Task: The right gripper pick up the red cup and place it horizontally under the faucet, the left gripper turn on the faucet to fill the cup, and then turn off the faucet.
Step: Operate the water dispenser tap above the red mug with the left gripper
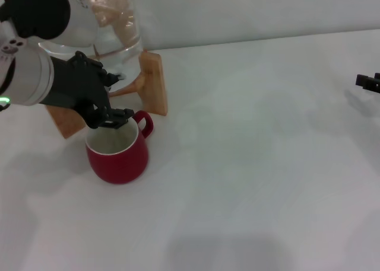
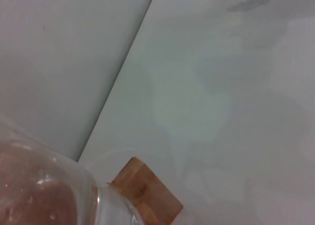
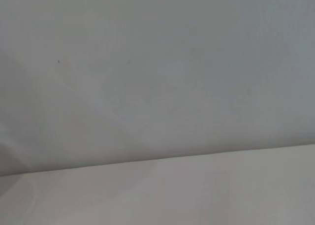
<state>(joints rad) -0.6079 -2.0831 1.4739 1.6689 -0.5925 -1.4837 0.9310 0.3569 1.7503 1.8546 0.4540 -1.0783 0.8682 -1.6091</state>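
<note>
- The left gripper (image 1: 110, 118) hangs over the red cup's (image 1: 117, 155) back rim, below the faucet (image 1: 114, 78); whether its fingers grip anything, I cannot tell.
- The cup stands upright on the white table (image 1: 255, 164), beside the wooden stand (image 1: 153, 82).
- The right gripper (image 1: 368, 81) sits far off at the table's edge.

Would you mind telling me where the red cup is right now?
In the head view, the red cup stands upright on the white table at the robot's left, just before the wooden stand, with the left claw over its rim.
</note>
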